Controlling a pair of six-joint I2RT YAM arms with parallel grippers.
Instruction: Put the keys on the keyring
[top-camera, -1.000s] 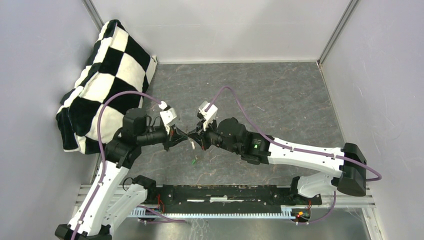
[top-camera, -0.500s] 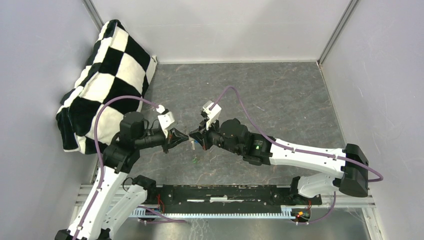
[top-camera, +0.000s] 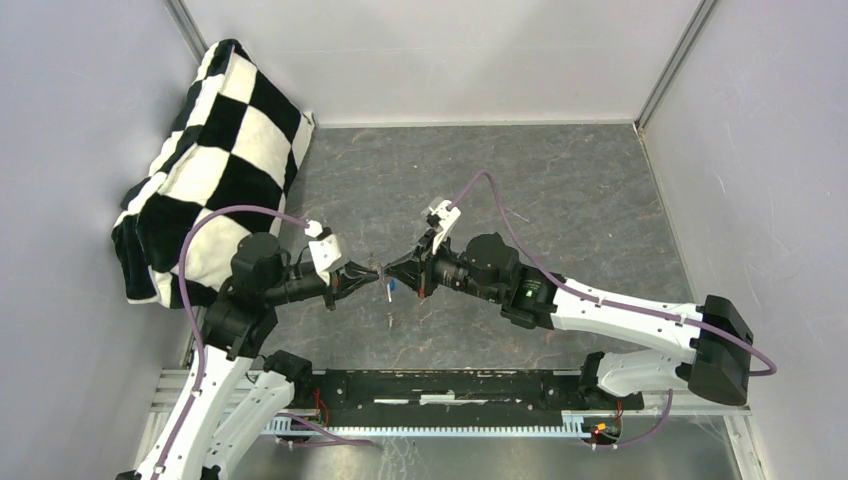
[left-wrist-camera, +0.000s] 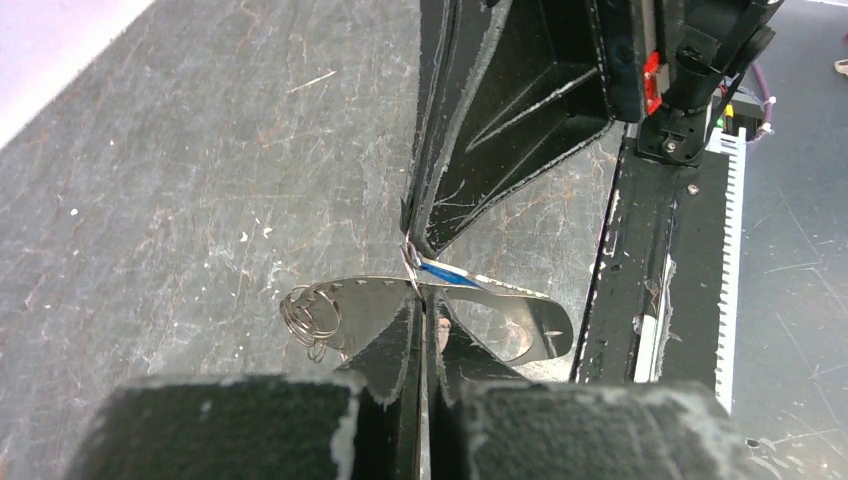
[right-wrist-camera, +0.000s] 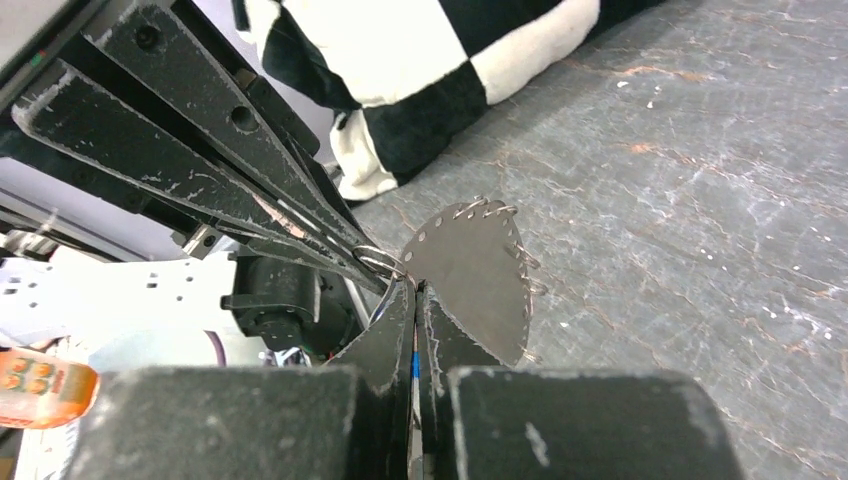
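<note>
Keyring (left-wrist-camera: 350, 300) hangs pinched in the closed left gripper (top-camera: 368, 272), right of the checkered cushion (top-camera: 220, 150). Right gripper (top-camera: 398, 272), clamped tight on the blue key (left-wrist-camera: 450, 275), meets it tip to tip. Both wrists have rolled since a second ago.

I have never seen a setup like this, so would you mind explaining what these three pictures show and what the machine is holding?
It is two robot arms bolted at the near edge of a dark stone-patterned table, each ending in a two-finger gripper. The wide picture looks down from above; the other two come from cameras on each wrist, so each sees its own gripper from behind. A black-and-white checked cushion leans in the far left corner. The grippers meet tip to tip. The left gripper is shut on the grey metal keyring; the right gripper is shut on the blue key.
</note>
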